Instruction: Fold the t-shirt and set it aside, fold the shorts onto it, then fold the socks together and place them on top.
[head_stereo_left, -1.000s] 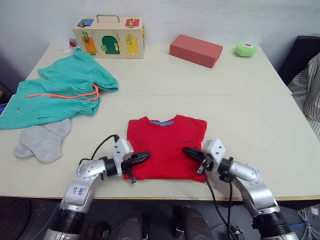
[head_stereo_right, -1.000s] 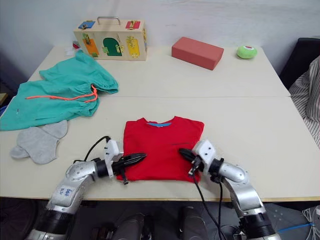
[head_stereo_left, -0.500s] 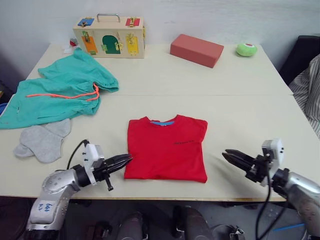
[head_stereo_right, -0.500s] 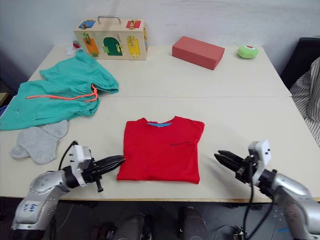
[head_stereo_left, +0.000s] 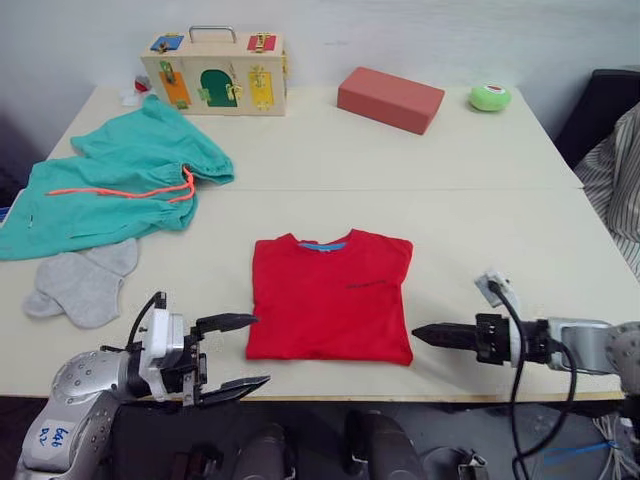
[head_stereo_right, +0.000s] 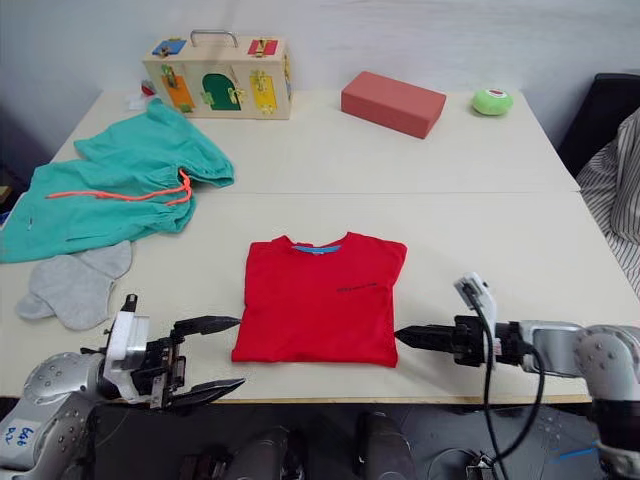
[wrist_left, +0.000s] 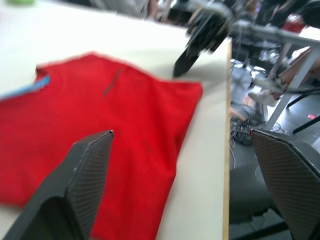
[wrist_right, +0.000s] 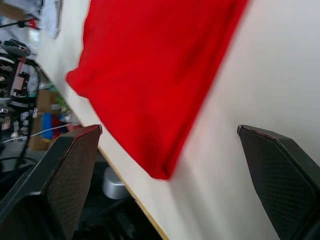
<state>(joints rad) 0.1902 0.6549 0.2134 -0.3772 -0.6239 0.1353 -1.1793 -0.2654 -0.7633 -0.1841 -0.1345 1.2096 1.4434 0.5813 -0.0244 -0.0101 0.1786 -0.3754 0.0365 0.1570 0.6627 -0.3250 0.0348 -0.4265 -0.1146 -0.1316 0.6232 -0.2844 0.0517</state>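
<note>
Table (head_stereo_left: 480, 200), folded t-shirt (head_stereo_left: 330, 295), latch box (head_stereo_left: 215, 72)

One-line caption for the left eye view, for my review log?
Folded t-shirt at the table's front edge, open left claw and right claw flanking it.

Latch box (head_stereo_left: 215, 73), red-brown block (head_stereo_left: 391, 100), green ball (head_stereo_left: 490, 98)

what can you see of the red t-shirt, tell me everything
The t-shirt is bright red cloth with a blue strip inside the collar and small dark print on the chest. It lies flat near the front edge of the table, folded into a rough rectangle with the sleeves tucked in and the collar facing away from the robot. Neither gripper touches it.
</note>
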